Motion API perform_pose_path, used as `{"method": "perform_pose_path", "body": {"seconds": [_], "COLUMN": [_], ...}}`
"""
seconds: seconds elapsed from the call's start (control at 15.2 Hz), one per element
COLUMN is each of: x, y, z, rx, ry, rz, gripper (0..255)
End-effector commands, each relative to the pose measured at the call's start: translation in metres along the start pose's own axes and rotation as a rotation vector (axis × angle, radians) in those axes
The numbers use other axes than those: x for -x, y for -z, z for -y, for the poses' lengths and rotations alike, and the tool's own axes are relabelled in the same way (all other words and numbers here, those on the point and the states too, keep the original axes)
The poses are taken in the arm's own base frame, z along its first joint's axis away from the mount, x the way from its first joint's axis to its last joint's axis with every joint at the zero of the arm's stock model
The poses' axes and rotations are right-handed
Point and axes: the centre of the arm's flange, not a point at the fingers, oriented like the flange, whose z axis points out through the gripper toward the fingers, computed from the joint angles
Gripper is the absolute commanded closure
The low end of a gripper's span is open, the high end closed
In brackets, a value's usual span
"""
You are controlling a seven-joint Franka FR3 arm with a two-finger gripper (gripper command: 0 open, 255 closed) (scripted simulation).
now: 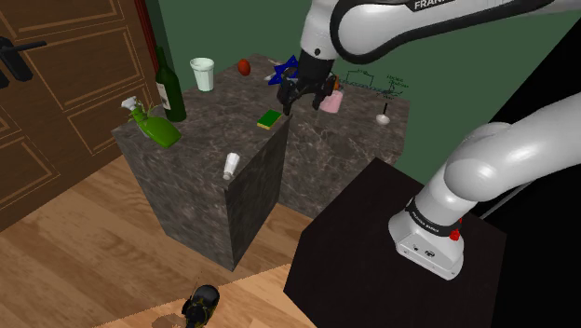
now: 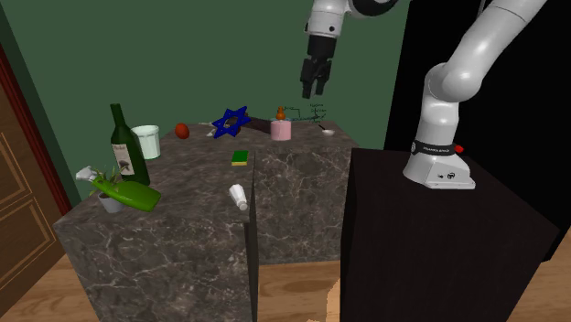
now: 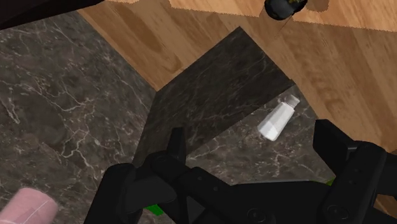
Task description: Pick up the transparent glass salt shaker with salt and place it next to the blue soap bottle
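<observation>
Reading across the second exterior view from its left, you have a brown panelled door [image 2: 18, 192], then the dark marbled bench [image 2: 183, 252], made of two blocks set side by side. At the bench's left end a green spray bottle [image 2: 128, 192] lies on its side. A dark green wine bottle [image 2: 123, 146] stands upright just behind it, with a white cup [image 2: 146, 142] beside that.

Farther right, along the far side, sit a small red thing [image 2: 182, 131] and the blue star-shaped thing [image 2: 231, 121]. Nearer than the star, a green sponge [image 2: 240, 157] lies flat. Nearer again lies the salt shaker [image 2: 239, 196], tipped on its side, pale with a white cap. It rests on the left block beside the seam, close to that block's corner and well apart from the blue thing.

Right of the star stands a pink bottle [image 2: 281, 129] with an orange top. Your claw [image 2: 316, 87] hangs in the air above the far part of the right block, near the pink bottle, spread wide and pinching nothing. In the wrist view the shaker shows between the two fingers [image 3: 175, 146], far beyond them and untouched.

At the right, the arm's white base [image 2: 439, 169] sits on the black stand [image 2: 430, 252], which is set against the bench's right block.
</observation>
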Motion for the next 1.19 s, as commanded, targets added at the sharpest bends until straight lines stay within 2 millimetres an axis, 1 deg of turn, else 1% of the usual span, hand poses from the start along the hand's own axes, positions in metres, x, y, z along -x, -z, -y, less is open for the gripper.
{"method": "perform_pose_path", "body": {"seconds": [0.0,0.53,1.12], "x": [-0.008,-0.036,-0.077], "y": [-0.024,-0.114,-0.216], "z": [0.014,0.065,0.113], "rx": [0.005,0.033,0.064], "ry": [-0.037,-0.175,-0.329], "rz": [-0.006,-0.022,-0.041], "gripper": [0,0,0]}}
